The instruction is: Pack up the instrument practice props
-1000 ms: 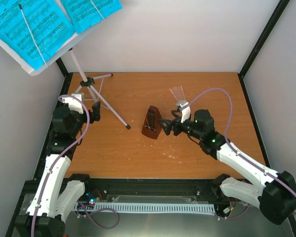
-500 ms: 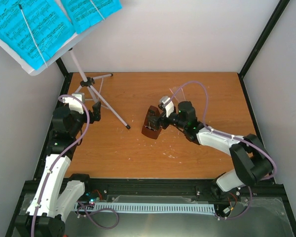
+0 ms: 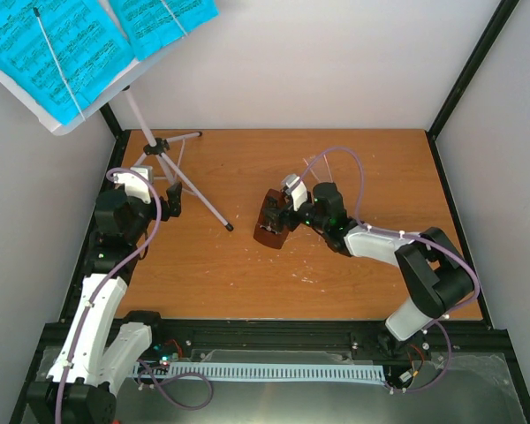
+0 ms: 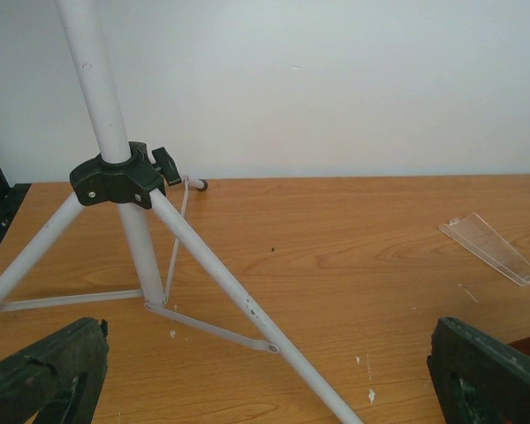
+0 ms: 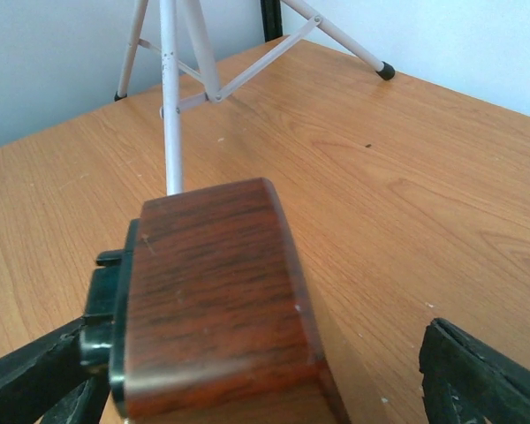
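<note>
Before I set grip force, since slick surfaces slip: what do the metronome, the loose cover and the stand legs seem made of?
Metronome: wood or wood-look veneer, smooth satin, grain visible. Cover: clear rigid plastic, table showing through. Stand legs: likely metal tube, pale matte finish, slightly scuffed.

Overhead: blue sheet-music pages (image 3: 44, 53) run off the frame at 11 o'clock; notes too small to read; desk (image 3: 79, 119) under them mostly covered. The right gripper (image 3: 279, 211) masks the 3 o'clock side of the metronome (image 3: 265, 235). Left wrist view: stand (image 4: 97, 79) pole cut at 12, legs at 9 and 6. Right wrist view: metronome base cut at 6.
</note>
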Tool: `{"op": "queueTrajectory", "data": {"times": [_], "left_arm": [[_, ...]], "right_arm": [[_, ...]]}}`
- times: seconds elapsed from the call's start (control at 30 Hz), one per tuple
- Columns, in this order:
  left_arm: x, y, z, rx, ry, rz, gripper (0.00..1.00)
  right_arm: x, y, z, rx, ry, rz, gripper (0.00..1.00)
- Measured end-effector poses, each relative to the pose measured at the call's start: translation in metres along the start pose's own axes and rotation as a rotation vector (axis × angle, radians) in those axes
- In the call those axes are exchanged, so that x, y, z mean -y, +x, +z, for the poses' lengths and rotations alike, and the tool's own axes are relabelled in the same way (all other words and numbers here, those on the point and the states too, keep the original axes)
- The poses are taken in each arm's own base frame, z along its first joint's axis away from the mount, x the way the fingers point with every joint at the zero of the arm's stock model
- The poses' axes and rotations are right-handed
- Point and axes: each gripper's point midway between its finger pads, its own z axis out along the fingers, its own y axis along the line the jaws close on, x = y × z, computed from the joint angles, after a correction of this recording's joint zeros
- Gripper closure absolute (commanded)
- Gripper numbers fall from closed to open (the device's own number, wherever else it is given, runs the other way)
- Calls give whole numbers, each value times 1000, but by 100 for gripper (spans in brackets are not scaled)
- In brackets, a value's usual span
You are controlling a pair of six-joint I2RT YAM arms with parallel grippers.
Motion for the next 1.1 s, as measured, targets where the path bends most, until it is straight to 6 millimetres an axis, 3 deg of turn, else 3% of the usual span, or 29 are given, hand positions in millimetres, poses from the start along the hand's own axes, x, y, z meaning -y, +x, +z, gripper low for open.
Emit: {"op": "queueTrajectory", "data": {"times": [0.27, 0.83, 1.1], "left_arm": [[0, 2, 2, -6, 0, -1, 0], [0, 2, 2, -10, 2, -2, 1], [15, 8, 7, -35, 93, -6, 1]], "right_arm": [[3, -1, 2, 10, 14, -13, 18], [10, -3, 1, 49, -39, 15, 22], [9, -1, 1, 59, -76, 25, 26]]}}
